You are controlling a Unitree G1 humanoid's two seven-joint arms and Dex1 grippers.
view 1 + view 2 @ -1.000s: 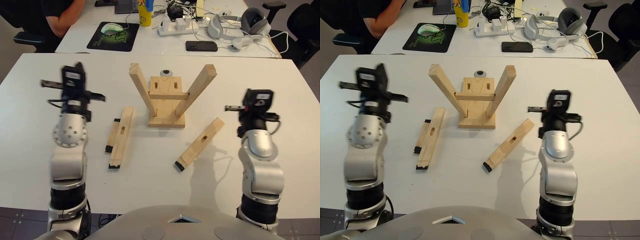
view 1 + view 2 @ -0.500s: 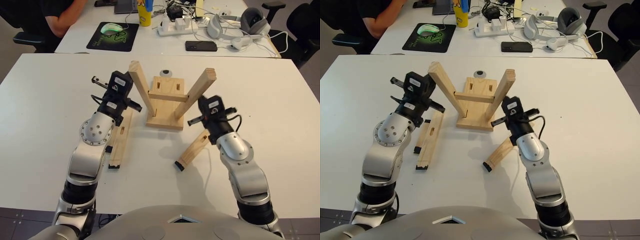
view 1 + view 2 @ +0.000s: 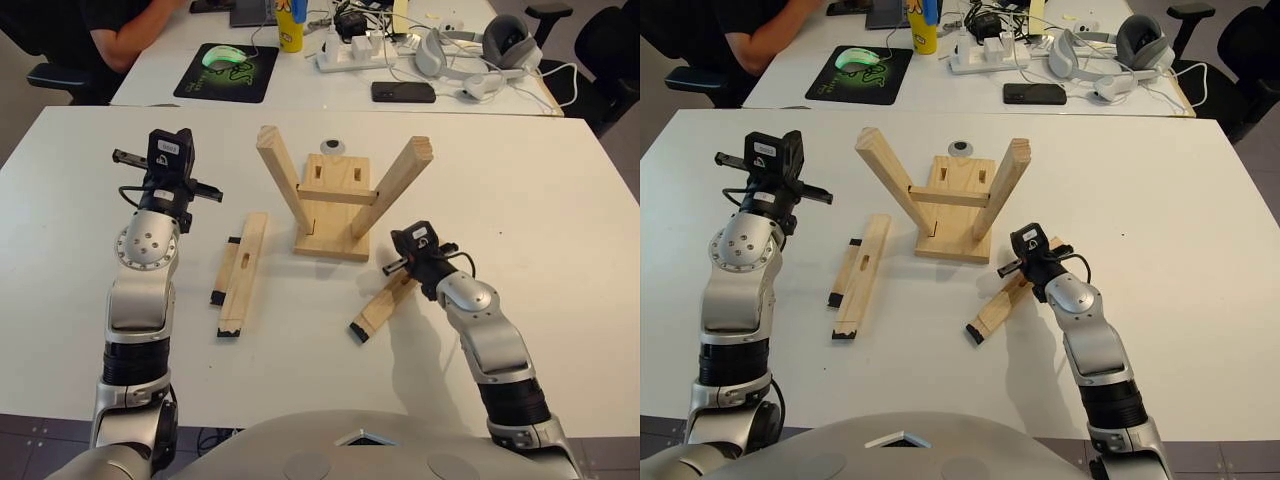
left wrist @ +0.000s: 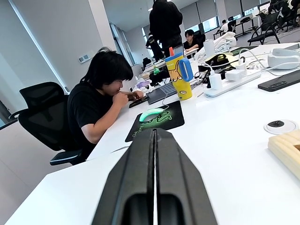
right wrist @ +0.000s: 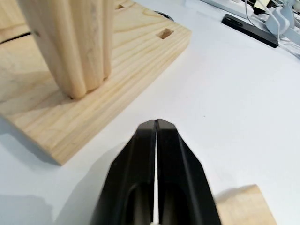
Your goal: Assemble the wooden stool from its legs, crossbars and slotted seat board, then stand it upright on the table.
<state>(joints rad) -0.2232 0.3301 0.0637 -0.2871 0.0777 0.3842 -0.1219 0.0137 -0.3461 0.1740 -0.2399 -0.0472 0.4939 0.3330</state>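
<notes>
My right gripper [image 5: 156,123], jaws pressed together, sits at the loose leg [image 3: 375,310], probably to nudge it. Left gripper [image 4: 153,133] hangs clear, likewise closed.

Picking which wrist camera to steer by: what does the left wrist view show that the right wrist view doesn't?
Left wrist view alone: the shut left gripper, a yellow cup and a mouse pad on the far table. Right wrist view alone: the shut right gripper, a leg standing in the seat board, an empty slot, and the end of the loose leg. Both: the seat board, the white table and a dark phone.
</notes>
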